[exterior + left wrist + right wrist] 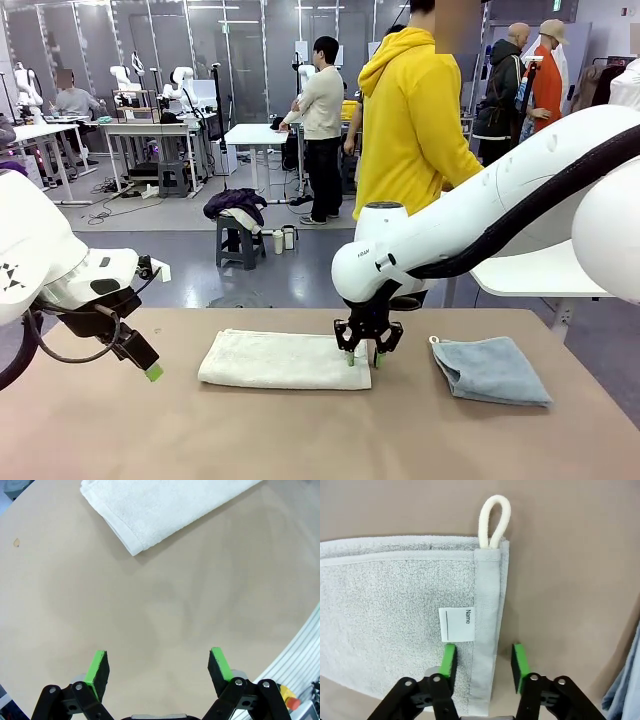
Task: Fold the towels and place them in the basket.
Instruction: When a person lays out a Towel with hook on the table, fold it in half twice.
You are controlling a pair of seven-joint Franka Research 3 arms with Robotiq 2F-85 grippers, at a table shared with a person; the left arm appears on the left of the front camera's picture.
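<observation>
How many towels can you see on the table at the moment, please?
2. The cream-white towel lies folded midway along the table, the right gripper closing astride its right end. The grey-blue towel lies folded farther right, apart from it. Nothing seems to hide another.

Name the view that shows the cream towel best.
The front view: the cream towel shows at full length, folded into a long strip on the table. The right wrist view shows one end close up, with its tag and hanging loop. The left wrist view shows a folded corner.
</observation>
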